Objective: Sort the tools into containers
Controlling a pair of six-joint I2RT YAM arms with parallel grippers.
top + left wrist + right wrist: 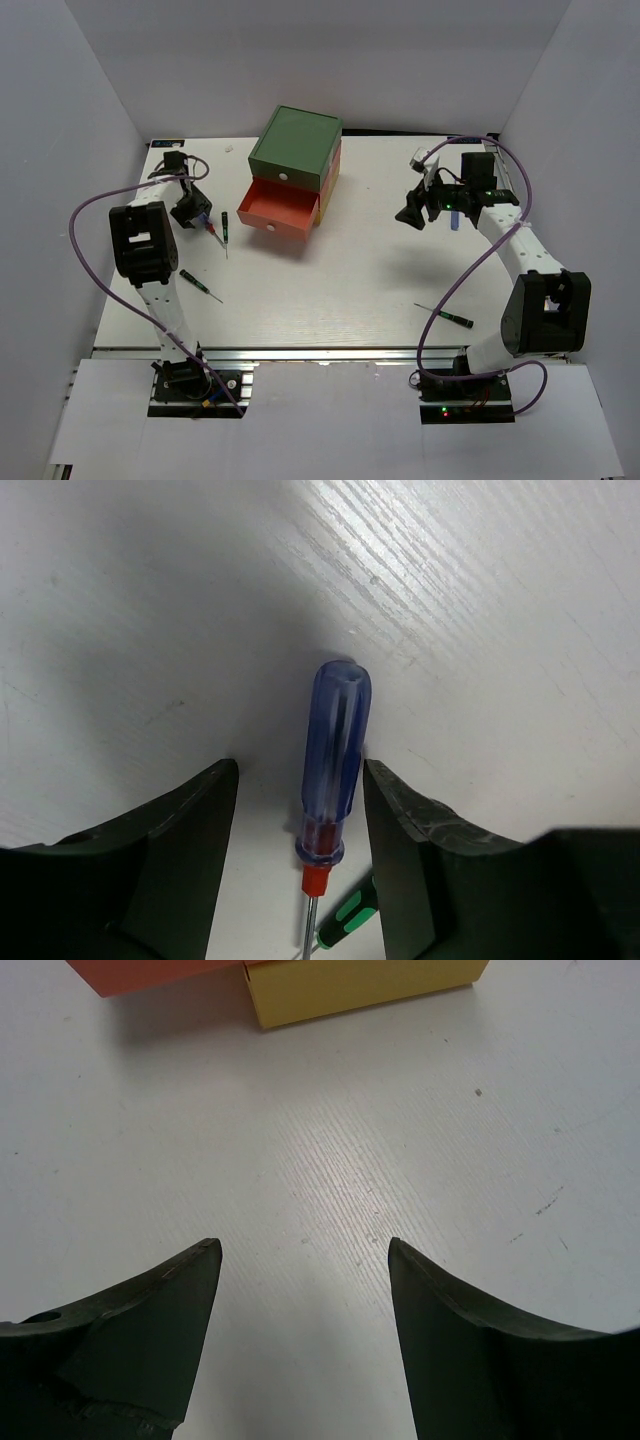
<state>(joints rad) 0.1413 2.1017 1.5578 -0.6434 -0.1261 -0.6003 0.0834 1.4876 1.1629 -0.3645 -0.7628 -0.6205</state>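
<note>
Just left of the chest (297, 150), the left gripper (300, 770) hangs low, jaws parted around the blue screwdriver (335, 750) lying on the table (500, 600); whether the right finger (420, 860) touches its handle cannot be told. A green-banded screwdriver (350, 912) lies beside its shaft. The orange drawer (280, 208) stands pulled open. The right gripper (305, 1245), jaws wide and holding nothing, hovers over the table right of the chest.

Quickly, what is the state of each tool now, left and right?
Left tool: open, straddling the blue-and-red screwdriver, not gripping it.
Right tool: open, empty.
</note>
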